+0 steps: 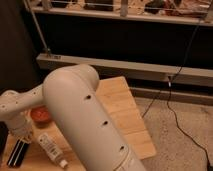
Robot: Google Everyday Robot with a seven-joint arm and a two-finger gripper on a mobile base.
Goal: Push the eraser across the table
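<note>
The eraser (17, 152), a long black block with a pale stripe, lies at the near left of the light wooden table (122, 107). My gripper (21, 131) hangs from the white wrist at the left edge, just above and behind the eraser's far end. I cannot tell whether it touches the eraser. My large white arm (85, 120) fills the middle of the view and hides much of the tabletop.
A white tube with a printed label (50, 148) lies right of the eraser. A red-orange round object (41, 115) sits behind the gripper. Behind the table are a dark wall and a rail (125, 67). A black cable (172, 107) runs over the floor on the right.
</note>
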